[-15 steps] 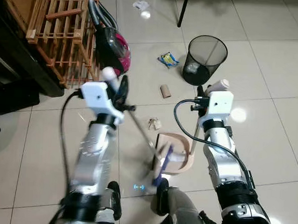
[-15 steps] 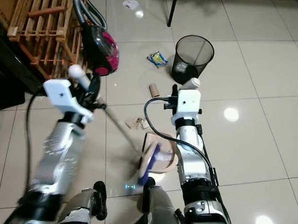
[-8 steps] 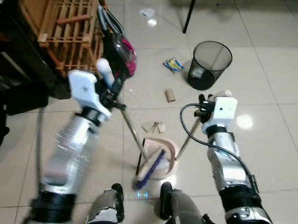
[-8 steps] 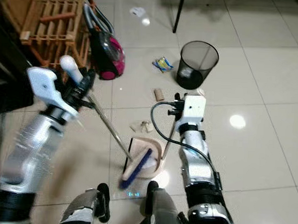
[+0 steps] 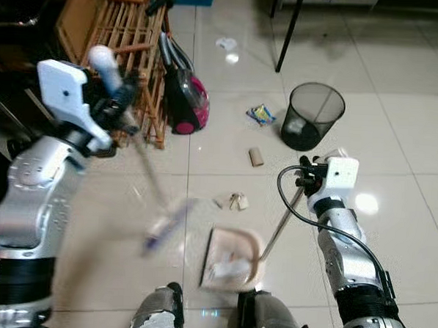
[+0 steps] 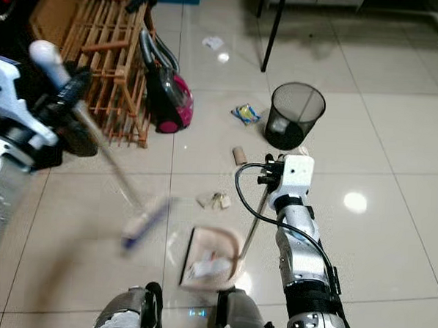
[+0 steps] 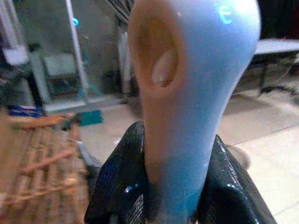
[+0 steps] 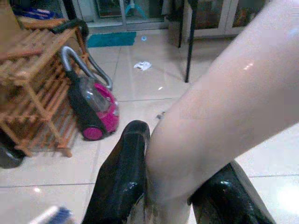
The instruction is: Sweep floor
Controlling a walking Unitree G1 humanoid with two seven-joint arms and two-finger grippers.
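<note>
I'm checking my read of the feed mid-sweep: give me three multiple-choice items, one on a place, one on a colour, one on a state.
1. Where does the dustpan sit?
A. On the floor just ahead of the robot's feet
B. Inside the black bin
C. On the wooden rack

2. What colour is the vacuum cleaner by the wooden rack?
A. Yellow
B. Pink and black
C. White

3. How is the left gripper?
A. Open and empty
B. Shut on the broom handle
C. Holding a cloth

A: the dustpan lies on the tiles by the feet, litter in it.
B: its body is pink with black parts.
B: both black fingers clamp the pale handle.
</note>
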